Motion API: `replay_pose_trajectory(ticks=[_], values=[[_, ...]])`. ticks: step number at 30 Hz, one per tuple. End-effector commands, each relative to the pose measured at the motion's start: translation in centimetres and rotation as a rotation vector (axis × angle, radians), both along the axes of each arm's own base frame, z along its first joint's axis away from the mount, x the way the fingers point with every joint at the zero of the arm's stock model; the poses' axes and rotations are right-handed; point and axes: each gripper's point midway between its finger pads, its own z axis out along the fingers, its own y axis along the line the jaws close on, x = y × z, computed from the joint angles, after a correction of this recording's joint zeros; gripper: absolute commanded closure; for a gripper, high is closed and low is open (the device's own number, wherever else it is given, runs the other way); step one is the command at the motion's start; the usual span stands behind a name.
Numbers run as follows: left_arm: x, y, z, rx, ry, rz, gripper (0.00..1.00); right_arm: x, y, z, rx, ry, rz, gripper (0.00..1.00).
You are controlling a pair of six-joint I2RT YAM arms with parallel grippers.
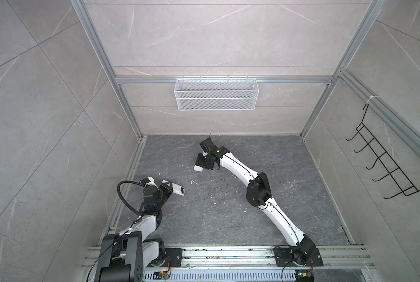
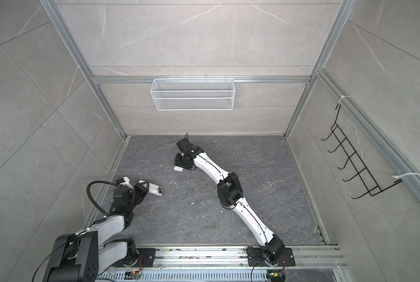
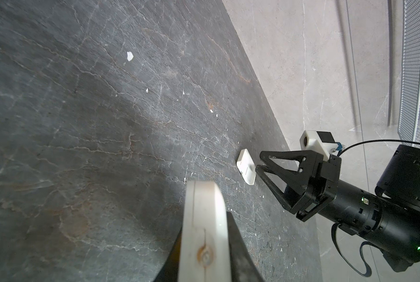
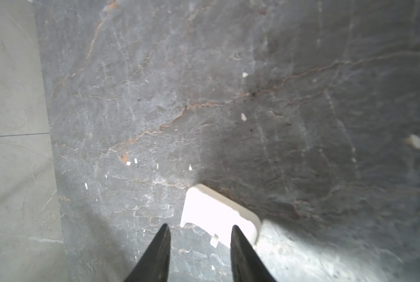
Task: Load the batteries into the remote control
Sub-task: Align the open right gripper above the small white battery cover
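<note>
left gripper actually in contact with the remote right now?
Touching. In the left wrist view the remote control sits clamped between dark fingers; in a top view it juts out of the left gripper.

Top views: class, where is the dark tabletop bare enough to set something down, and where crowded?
Bare: the stretch between the right arm and the right wall; also the front middle between both arms. Crowded: by the left gripper holding the remote control, and back middle, where the right gripper hovers at the white cover.
</note>
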Motion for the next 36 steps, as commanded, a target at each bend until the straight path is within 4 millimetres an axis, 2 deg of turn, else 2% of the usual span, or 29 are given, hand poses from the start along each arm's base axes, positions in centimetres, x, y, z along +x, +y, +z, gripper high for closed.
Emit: replay_pose_trajectory(ticks=[1, 6, 13, 18, 24, 30, 36], values=[[1.5, -0.1, 2.9, 0.013, -0.098, -0.020, 1.00, -1.7, 1.4, 0.8, -0.001, -0.010, 0.051, 0.57], [1.4, -0.1, 2.8, 0.014, -0.095, -0.017, 1.00, -2.3, 4.4, 1.6, 0.063, -0.065, 0.084, 0.56], [1.4, -0.1, 3.0, 0.014, -0.102, -0.017, 1.00, -2.3, 6.4, 2.3, 0.095, -0.136, 0.088, 0.55], [1.4, -0.1, 2.9, 0.013, -0.101, -0.018, 1.00, -0.6, 6.4, 1.1, 0.094, -0.175, -0.003, 0.54], [1.5, -0.2, 3.0, 0.007, -0.104, -0.018, 1.00, 0.2, 6.8, -0.3, 0.079, -0.221, -0.078, 0.53], [1.5, -0.2, 3.1, 0.002, -0.111, -0.021, 1.00, 0.2, 6.3, -2.1, 0.039, -0.207, -0.093, 0.53], [1.5, -0.2, 3.2, 0.003, -0.113, -0.020, 1.00, -0.5, 4.8, -2.3, -0.040, -0.187, -0.126, 0.52]])
